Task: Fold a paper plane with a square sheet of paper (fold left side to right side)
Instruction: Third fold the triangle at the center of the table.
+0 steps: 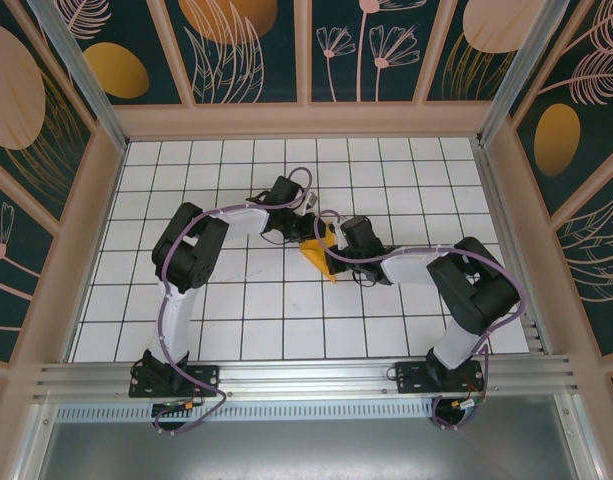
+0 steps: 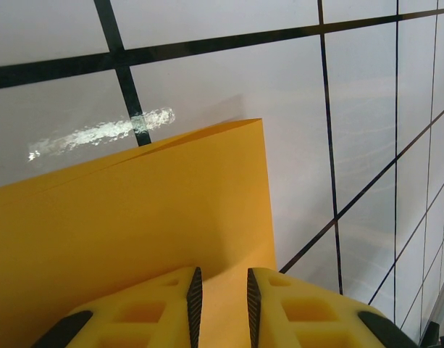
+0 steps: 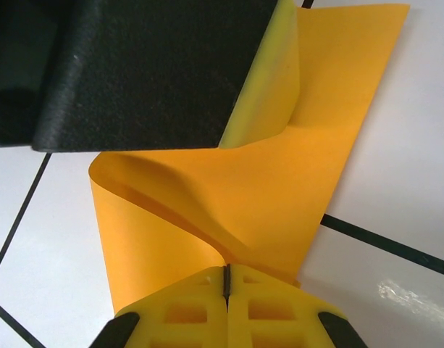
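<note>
The right gripper (image 3: pixel 227 278) is pressed together on one edge of the square sheet of paper (image 3: pixel 279 196), which lies partly curled at the centre of the grid table (image 1: pixel 236 330). The left gripper (image 2: pixel 222 279) sits against the sheet with a narrow gap between its pads — whether it pinches the paper cannot be determined.

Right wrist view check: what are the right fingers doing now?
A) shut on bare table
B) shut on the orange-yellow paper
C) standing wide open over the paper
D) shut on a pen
B: the right fingers meet with no gap, and the square sheet of paper runs straight into the seam between them.
</note>
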Controlling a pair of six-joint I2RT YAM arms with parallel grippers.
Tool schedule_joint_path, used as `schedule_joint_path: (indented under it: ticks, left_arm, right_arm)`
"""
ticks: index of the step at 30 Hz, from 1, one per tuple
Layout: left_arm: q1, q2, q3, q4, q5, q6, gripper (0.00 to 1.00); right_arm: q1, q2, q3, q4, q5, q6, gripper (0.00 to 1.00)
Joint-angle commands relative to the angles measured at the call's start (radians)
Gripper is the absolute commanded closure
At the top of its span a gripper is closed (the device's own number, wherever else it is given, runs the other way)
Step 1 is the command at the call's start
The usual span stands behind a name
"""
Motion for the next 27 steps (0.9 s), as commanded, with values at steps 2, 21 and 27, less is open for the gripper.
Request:
schedule_joint_path:
  ticks: [2, 21, 27]
  left_arm:
    - [-0.018, 0.056, 0.001, -0.046, -0.024, 0.017, 0.73]
    - [-0.017, 0.060, -0.003, -0.048, -0.026, 0.017, 0.73]
    - [-0.019, 0.060, -0.004, -0.047, -0.025, 0.019, 0.73]
  right_arm:
    - [-0.009, 0.007, -0.010, 0.002, 0.000, 0.027, 1.00]
    - [-0.016, -0.016, -0.022, -0.001, 0.019, 0.038, 1.00]
    - [-0.018, -0.019, -0.022, -0.001, 0.019, 0.037, 1.00]
